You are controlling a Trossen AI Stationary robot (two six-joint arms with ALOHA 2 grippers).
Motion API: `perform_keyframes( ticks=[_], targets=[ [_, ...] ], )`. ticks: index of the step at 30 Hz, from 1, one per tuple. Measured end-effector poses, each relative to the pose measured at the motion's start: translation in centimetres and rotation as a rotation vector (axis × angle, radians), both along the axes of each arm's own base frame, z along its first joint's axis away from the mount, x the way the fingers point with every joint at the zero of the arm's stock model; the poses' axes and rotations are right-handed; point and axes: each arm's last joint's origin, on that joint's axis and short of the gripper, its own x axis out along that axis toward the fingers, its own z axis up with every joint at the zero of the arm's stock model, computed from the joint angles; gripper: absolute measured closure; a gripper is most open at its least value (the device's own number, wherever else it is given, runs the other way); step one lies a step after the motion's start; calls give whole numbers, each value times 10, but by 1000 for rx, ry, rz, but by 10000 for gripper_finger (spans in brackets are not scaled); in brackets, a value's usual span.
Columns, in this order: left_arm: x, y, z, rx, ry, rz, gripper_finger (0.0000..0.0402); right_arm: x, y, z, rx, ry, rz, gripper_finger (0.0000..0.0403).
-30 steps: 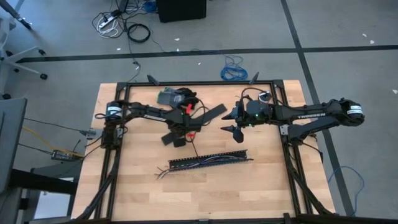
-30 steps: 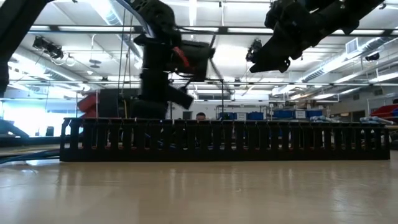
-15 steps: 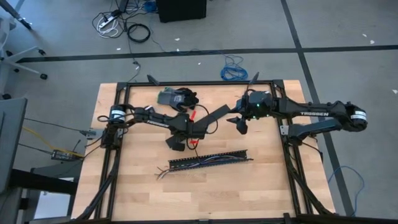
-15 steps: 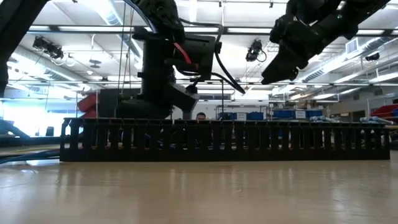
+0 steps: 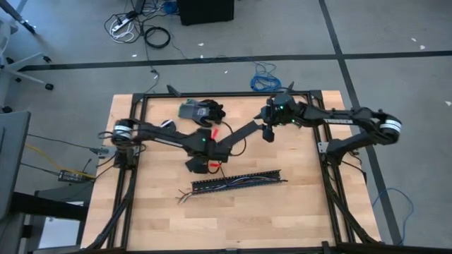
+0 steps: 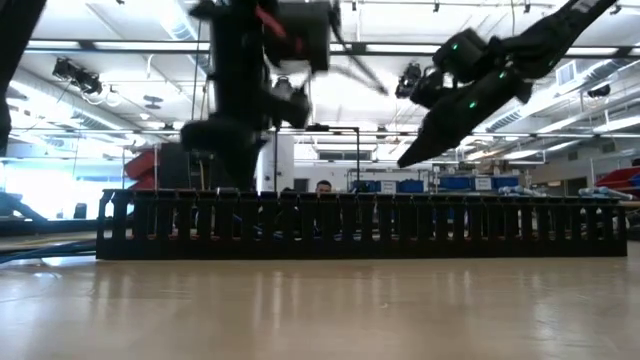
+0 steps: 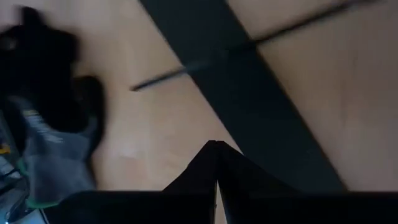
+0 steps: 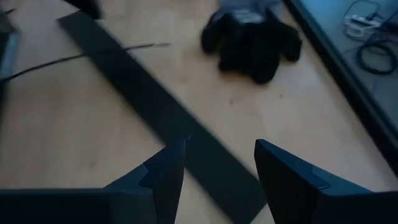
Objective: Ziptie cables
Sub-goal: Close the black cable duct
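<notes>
The cables [image 5: 227, 185] are thin multicoloured wires lying in the black slotted channel [image 5: 240, 180]. Their splayed end [image 5: 185, 197] rests on the table past the channel's left end. A flat black strip [image 5: 239, 132] lies slanted on the table, far of the channel. My left gripper [image 7: 215, 148] is shut beside the strip's near end [image 5: 217, 146], with nothing visible between its fingers. My right gripper [image 8: 217, 165] is open above the strip's far end [image 5: 256, 123]. A thin black ziptie [image 8: 87, 55] lies by the strip.
Black and grey gloves [image 5: 202, 111] lie near the far edge, left of my right gripper. A black frame [image 5: 226, 94] runs round the table top. The channel [image 6: 360, 225] stands as a low wall across the low view. Bare wood lies near of it.
My right gripper has moved toward the table's far edge and a little left, from right of the strip to its far end. My left gripper has shifted slightly toward the near edge and shows blurred in the low view. The cables and channel have stayed in place.
</notes>
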Motion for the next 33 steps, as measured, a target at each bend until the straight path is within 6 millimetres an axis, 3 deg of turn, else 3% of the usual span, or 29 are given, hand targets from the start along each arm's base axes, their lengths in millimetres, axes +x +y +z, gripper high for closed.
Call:
perform_keyframes(
  ticks=[6, 9, 13, 17, 20, 26, 33],
  targets=[
    [-20, 5, 63, -52, -334, 121, 401, 23, -20, -4, -72, -212, -66, 212],
    [-38, 8, 83, -79, -492, 208, 401, 32, -19, -6, 65, -296, -114, 211],
    [-67, 12, 99, -87, -608, 273, 401, 49, -20, -5, 70, -183, 108, 216],
    [-88, 13, 100, -86, -626, 277, 401, 69, -18, -10, -9, 19, 293, 226],
    [-96, 14, 96, -73, -623, 281, 401, 85, -22, -11, -47, 148, 337, 232],
    [-103, 15, 80, -20, -563, 297, 401, 118, -24, -28, -60, 404, 366, 240],
    [-106, 16, 68, -5, -529, 297, 401, 145, -5, -43, -136, 669, 446, 241]
  ],
)
